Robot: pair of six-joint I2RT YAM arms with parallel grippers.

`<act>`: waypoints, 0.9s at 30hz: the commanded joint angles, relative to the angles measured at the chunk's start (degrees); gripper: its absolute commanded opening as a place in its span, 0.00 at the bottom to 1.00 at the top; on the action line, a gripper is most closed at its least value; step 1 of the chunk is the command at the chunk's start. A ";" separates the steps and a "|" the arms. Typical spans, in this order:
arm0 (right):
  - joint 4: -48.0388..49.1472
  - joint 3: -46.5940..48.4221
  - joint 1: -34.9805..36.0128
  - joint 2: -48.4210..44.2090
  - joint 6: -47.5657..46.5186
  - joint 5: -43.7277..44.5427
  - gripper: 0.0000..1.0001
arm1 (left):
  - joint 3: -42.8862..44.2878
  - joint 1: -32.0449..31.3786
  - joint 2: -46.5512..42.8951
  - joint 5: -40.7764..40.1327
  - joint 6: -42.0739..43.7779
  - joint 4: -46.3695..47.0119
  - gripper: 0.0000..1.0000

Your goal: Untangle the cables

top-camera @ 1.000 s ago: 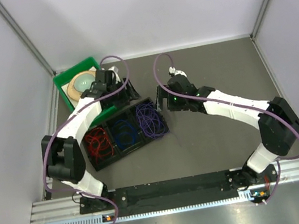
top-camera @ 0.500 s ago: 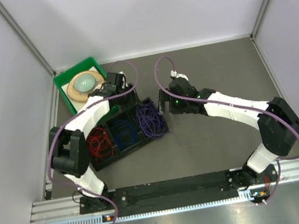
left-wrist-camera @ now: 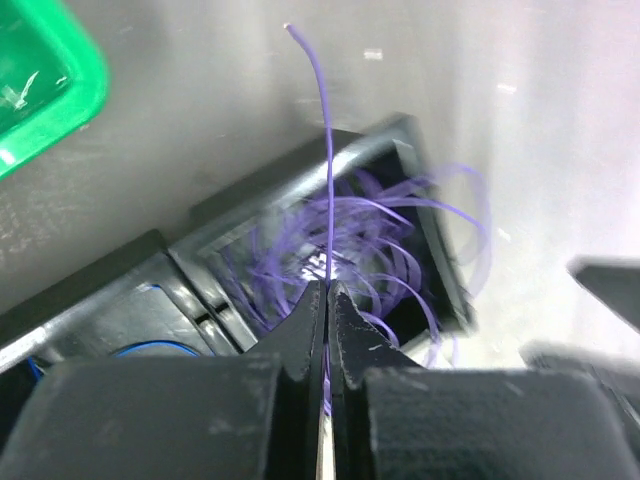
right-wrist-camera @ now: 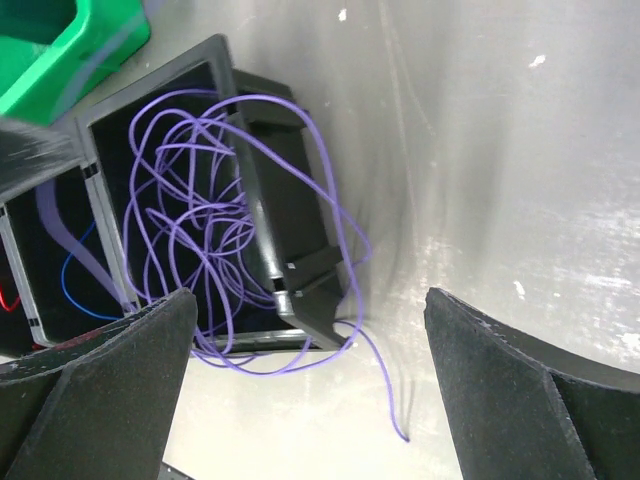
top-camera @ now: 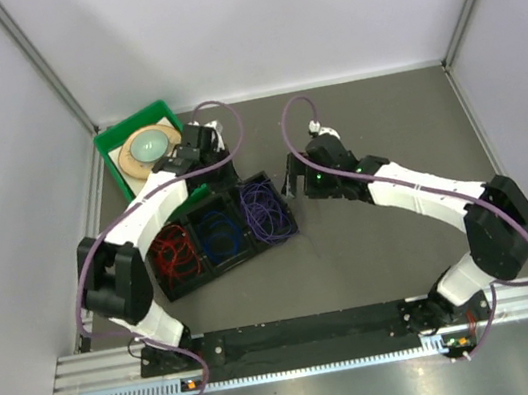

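A black three-compartment tray (top-camera: 289, 226) holds the cables: a red coil (top-camera: 174, 251), a blue coil (top-camera: 217, 231) and a purple tangle (top-camera: 264, 208). My left gripper (top-camera: 226, 171) hangs over the tray's far edge, shut on one purple cable (left-wrist-camera: 329, 150) that runs straight out past its fingertips (left-wrist-camera: 327, 290) to a free end. The purple tangle (left-wrist-camera: 380, 240) lies blurred beneath. My right gripper (right-wrist-camera: 308, 300) is open wide above the tray's right corner (right-wrist-camera: 300, 270). Purple loops (right-wrist-camera: 180, 220) spill over the tray wall, and one loose end (right-wrist-camera: 400, 432) lies on the table.
A green bin (top-camera: 114, 147) with a round pale object (top-camera: 147, 146) in it stands at the back left, touching the tray. Grey walls with metal posts enclose the table on three sides. A metal rail runs along the near edge.
My left gripper has closed onto a purple cable and shifted slightly over the tray's far edge. The right gripper has drifted a little to the right, still open.
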 commanded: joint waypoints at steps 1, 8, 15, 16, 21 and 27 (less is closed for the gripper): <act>2.32 -2.80 -3.22 -3.11 1.35 -2.17 0.95 | 2.58 -0.26 -6.08 11.33 5.17 1.05 0.00; 3.81 -8.25 -3.67 -3.46 -2.25 -7.18 0.94 | -1.63 -0.26 -7.12 17.88 8.78 -1.68 0.00; 5.39 -14.57 -3.58 -5.30 -3.66 -9.56 0.93 | -7.00 -0.26 -6.35 16.84 10.19 -1.40 0.00; 6.61 -15.02 -3.06 -5.57 -4.35 -10.09 0.92 | -6.91 -0.26 -4.43 15.78 9.93 -2.63 0.00; 5.05 -13.89 1.16 -3.47 -8.40 -7.90 0.84 | -6.48 -0.17 -0.72 7.53 6.86 -1.23 0.00; 3.81 -11.60 6.44 1.54 -9.28 -2.10 0.70 | -5.07 -0.26 2.53 3.82 5.09 0.70 0.00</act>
